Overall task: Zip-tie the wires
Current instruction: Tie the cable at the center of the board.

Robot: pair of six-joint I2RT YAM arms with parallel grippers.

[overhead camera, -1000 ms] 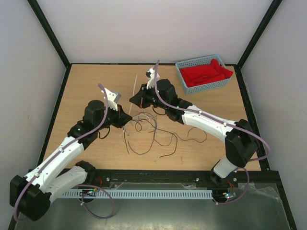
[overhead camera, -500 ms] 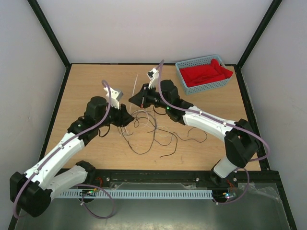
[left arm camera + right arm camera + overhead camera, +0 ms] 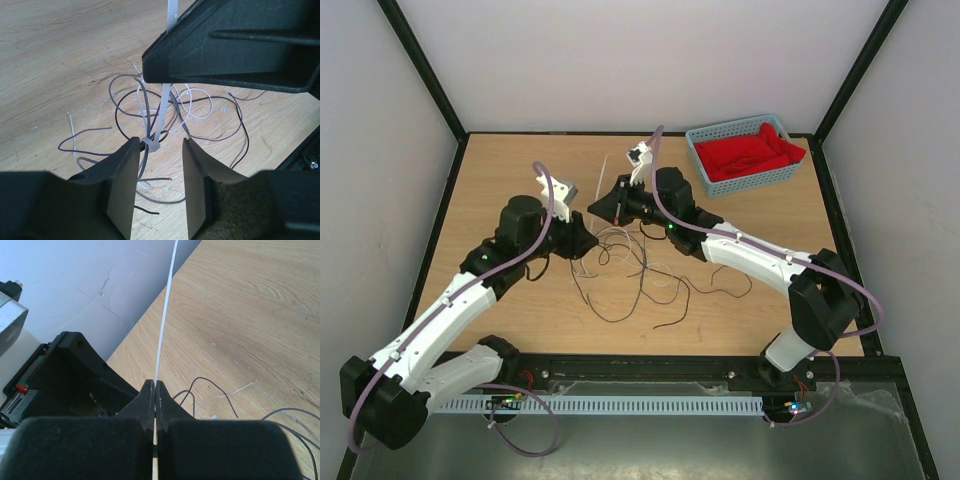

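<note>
although the top view is showing both arms meeting over the middle of the table (image 3: 500, 180), their black fingertips are showing edge-on there, so the grips are readable only from the wrist cameras. the right gripper (image 3: 155, 386) is pressing its 2 fingers fully together on the zip tie (image 3: 165, 310). the zip tie is running up out of the pinch as a thin white line and is being cut off by the top edge of that view. the part below the pinch is hiding behind the fingers.

the left gripper (image 3: 159, 146) is standing partly open and gripping nothing. the zip tie's small square head is sitting between its 2 fingers, just beside the left-hand one in the picture, and whether it is touching that finger is hard to tell. above the head, the strip is rising through the wires (image 3: 142, 107) and passing behind the dark body of the right gripper, which is blocking the upper right of the left wrist view.

the wires are lying in a loose tangle of dark and pale loops on the wood. whether the tie is encircling any strands cannot be made out. at the far right corner a blue basket (image 3: 705, 172) is holding red cloth (image 3: 750, 152).
</note>
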